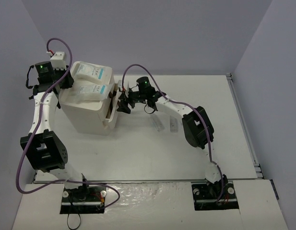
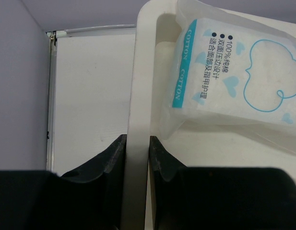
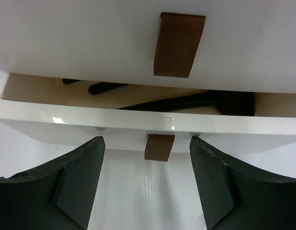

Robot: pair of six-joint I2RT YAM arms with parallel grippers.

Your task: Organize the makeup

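**A:** How did the left end effector (image 2: 136,143) stand?

**B:** Pinched tight on the side wall of the white box (image 2: 138,72). Two cotton packets (image 2: 234,72) lay in the recess on top of it.

**A:** And the right end effector (image 3: 147,141)?

**B:** Spread wide, holding nothing, just in front of the part-open drawer (image 3: 90,122), a finger on either side of its brown tab (image 3: 159,147). Inside lay black brushes (image 3: 186,101).
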